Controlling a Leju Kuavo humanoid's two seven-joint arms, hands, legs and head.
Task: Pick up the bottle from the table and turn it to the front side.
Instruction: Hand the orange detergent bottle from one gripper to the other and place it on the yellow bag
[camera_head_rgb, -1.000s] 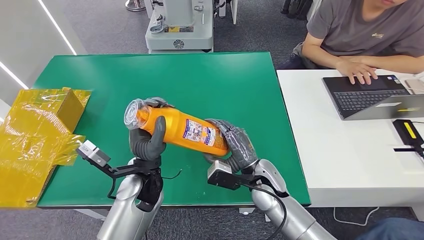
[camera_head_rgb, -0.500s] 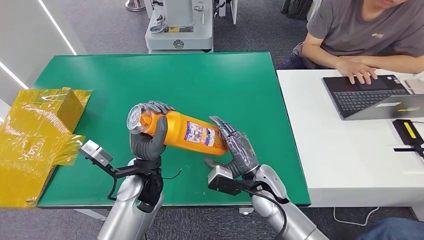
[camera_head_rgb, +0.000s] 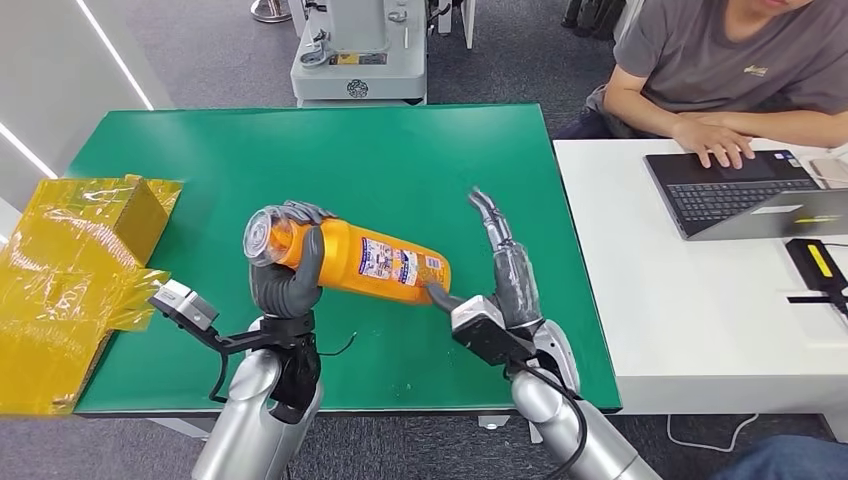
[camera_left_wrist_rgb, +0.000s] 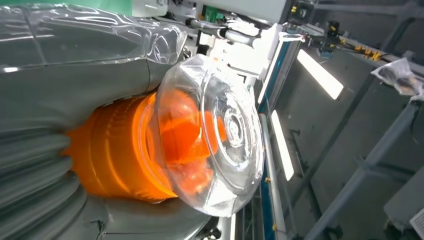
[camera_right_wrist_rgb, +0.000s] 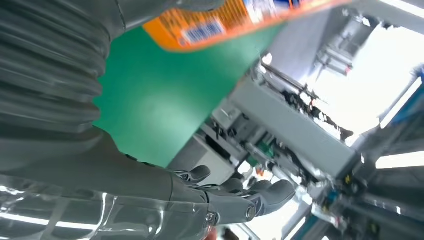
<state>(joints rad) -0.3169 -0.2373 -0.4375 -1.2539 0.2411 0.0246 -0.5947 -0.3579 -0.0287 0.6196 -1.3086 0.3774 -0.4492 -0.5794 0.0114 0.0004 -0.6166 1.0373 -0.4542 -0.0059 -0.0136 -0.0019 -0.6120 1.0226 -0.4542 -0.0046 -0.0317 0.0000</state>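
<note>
Now freed by the right robot hand (camera_head_rgb: 505, 270), which has opened wide and drawn back, the orange bottle (camera_head_rgb: 365, 262) hangs tilted above the green table, held solely by the left robot hand (camera_head_rgb: 288, 282), label turned up.

Green table (camera_head_rgb: 400, 160), yellow wrapped box (camera_head_rgb: 70, 270) on it

— What lies at the green table's (camera_head_rgb: 400, 160) left edge?
— Crinkled yellow film (camera_head_rgb: 60, 270) over a yellow box (camera_head_rgb: 135, 210).
— And to the right?
— A white desk (camera_head_rgb: 690, 310), touching the table. A person (camera_head_rgb: 730, 60) sits there, one hand on a laptop (camera_head_rgb: 745, 190).
— Beyond the table?
— A grey machine base (camera_head_rgb: 358, 50).
</note>
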